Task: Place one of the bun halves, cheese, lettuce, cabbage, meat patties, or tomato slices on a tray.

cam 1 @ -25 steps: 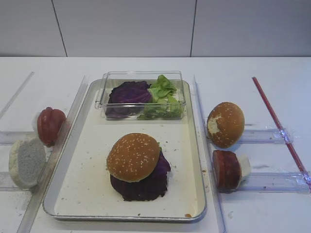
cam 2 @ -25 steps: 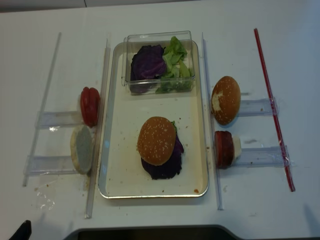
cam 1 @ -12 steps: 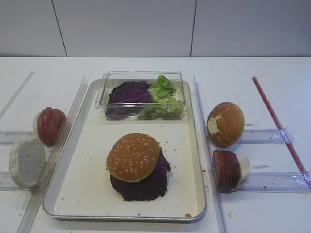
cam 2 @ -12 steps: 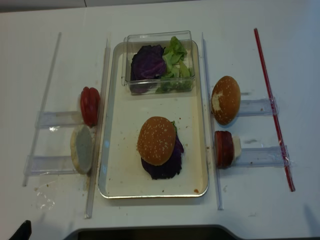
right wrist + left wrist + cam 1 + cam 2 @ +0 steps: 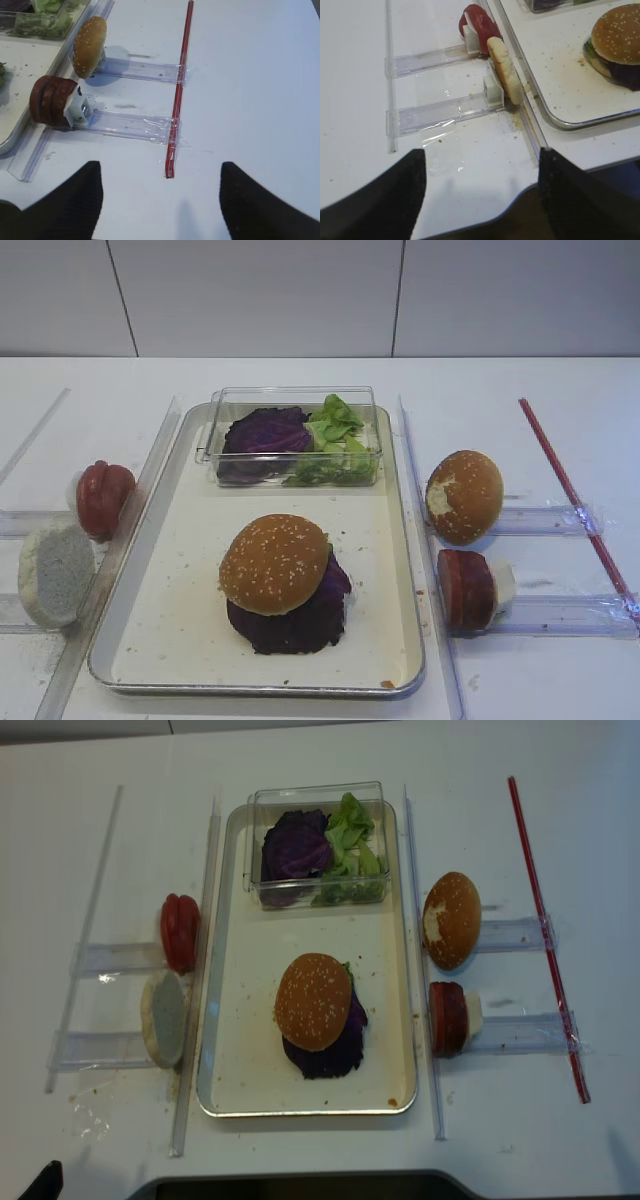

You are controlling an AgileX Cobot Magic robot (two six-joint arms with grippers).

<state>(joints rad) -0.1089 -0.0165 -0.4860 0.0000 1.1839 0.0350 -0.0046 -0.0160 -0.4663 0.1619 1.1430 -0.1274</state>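
Observation:
The silver tray (image 5: 190, 570) (image 5: 240, 1020) holds a stack near its front: a sesame-seeded bun half (image 5: 274, 562) (image 5: 619, 33) on top of purple cabbage (image 5: 300, 628), with a bit of green at the side. More cabbage (image 5: 262, 432) and lettuce (image 5: 335, 430) lie in a clear box. Tomato slices (image 5: 103, 498) (image 5: 479, 21) stand left of the tray, meat patties (image 5: 466, 588) (image 5: 50, 100) right of it. No cheese shows. My left gripper (image 5: 482, 197) and right gripper (image 5: 160, 200) are both open and empty, back near the table's front edge.
A pale floury bun half (image 5: 55, 573) (image 5: 505, 70) leans on a clear rack to the left. On the right rack stands a brown bun with a white torn patch (image 5: 464, 496) (image 5: 90, 46). A red strip (image 5: 179, 85) runs along the right racks' ends.
The tomato slices and pale bun half on the left have not moved. Nothing else has moved, and both grippers stay open.

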